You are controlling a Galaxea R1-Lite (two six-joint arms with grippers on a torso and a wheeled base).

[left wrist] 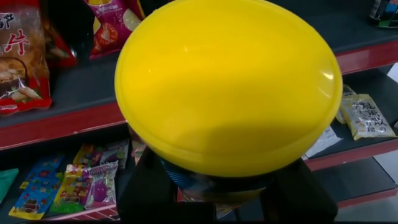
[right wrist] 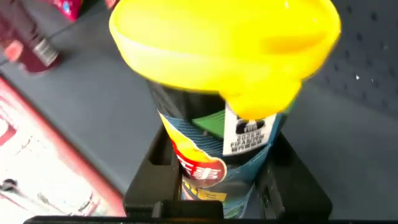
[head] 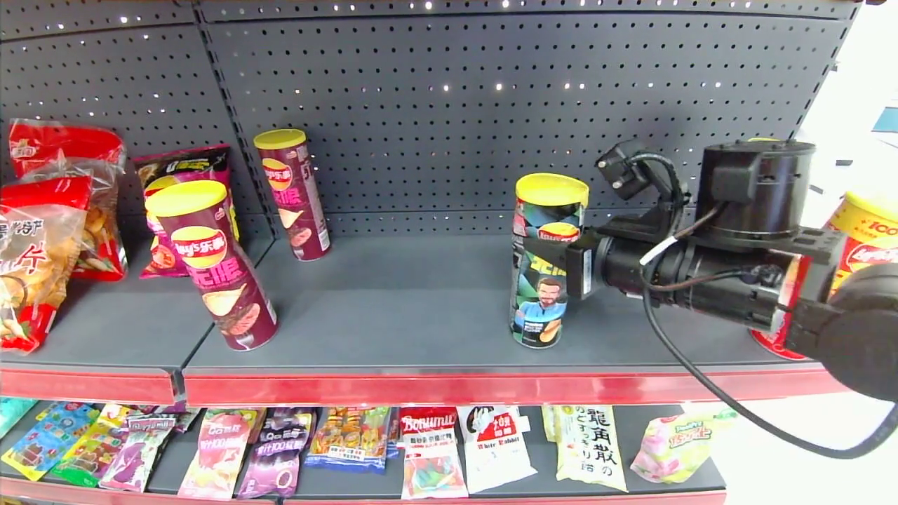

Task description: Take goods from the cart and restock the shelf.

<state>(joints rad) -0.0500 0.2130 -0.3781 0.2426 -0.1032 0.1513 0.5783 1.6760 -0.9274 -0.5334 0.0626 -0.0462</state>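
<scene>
The right claw is closed on the can, one black finger pressed to each side of its body below the yellow lid. In the head view the can stands upright right of centre, its base on the shelf close behind the red lip, and the arm comes in from the right edge of the frame. Left of the can the board lies bare as far as two purple cans — the nearer one tilted beside the lip, the other further back by the pegboard. A red can stands behind the arm at the right edge, close to the wrist. Snack bags crowd the far left. The right wrist view gives both fingers flanking the can, where the head view half hides them; the head view gives the base and its narrow margin to the lip. The left claw grips a second can just under its lid, out in front of the shelf — packets lie on the lower tier behind it.
</scene>
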